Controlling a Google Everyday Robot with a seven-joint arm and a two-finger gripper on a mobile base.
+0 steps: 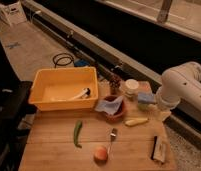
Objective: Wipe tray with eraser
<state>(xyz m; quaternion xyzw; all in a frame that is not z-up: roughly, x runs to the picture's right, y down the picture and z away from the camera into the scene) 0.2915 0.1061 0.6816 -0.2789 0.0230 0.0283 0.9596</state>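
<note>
Eraser [159,148] flat on the surface [54,150], at its 5 o'clock corner, touched by nothing. Long axis near 12-to-6, top end tipped slightly toward 1. Black strip along the 9 o'clock long edge, pale face toward 3. Tray [44,102] at 10 o'clock on the surface, well apart from the eraser. Claw [162,112] at the white arm's lower end, over the 3 o'clock edge, just beside the sponge [145,98]. Cannot tell how wide it stands. Eraser at 6 o'clock from claw, well apart.
</note>
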